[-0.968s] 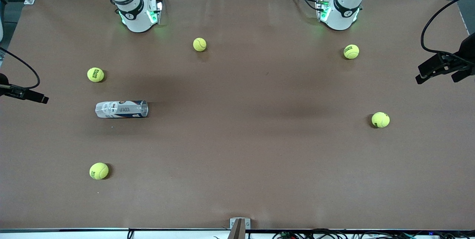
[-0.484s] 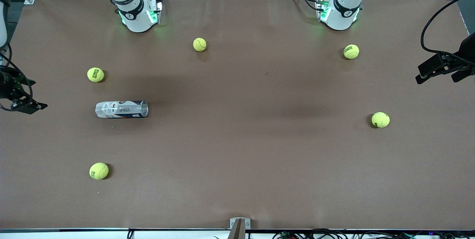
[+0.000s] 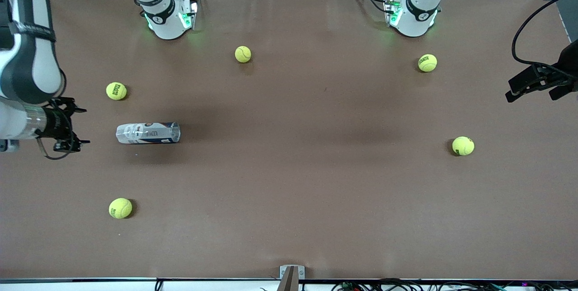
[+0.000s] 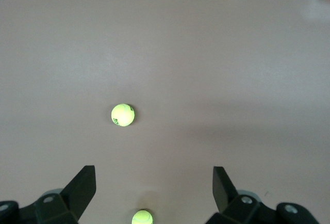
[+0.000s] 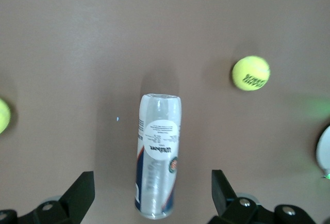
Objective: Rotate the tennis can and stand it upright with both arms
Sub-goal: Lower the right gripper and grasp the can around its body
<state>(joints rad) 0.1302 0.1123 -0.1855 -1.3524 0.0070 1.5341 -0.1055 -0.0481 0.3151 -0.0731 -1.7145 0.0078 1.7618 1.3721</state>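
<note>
The tennis can (image 3: 148, 133) is a clear tube with a white and navy label. It lies on its side toward the right arm's end of the table, its length running along the table. My right gripper (image 3: 84, 126) is open and empty. It hangs over the table just off the can's end on the right arm's side, apart from it. In the right wrist view the can (image 5: 158, 162) lies lengthwise, its near end between the spread fingers of the gripper (image 5: 153, 189) and lower than them. My left gripper (image 3: 530, 94) waits open and empty at the left arm's end; the left wrist view shows it (image 4: 153, 184) over the table, with two tennis balls below.
Several yellow-green tennis balls lie scattered. One (image 3: 116, 91) is farther from the front camera than the can, one (image 3: 120, 208) is nearer. Others (image 3: 243, 54) (image 3: 427, 63) lie near the bases, and one (image 3: 463, 145) toward the left arm's end. The brown table (image 3: 289, 182) is otherwise bare.
The right arm has swung in from the table's end, bringing its gripper over the table close to the can's end. The can and the left arm have not moved.
</note>
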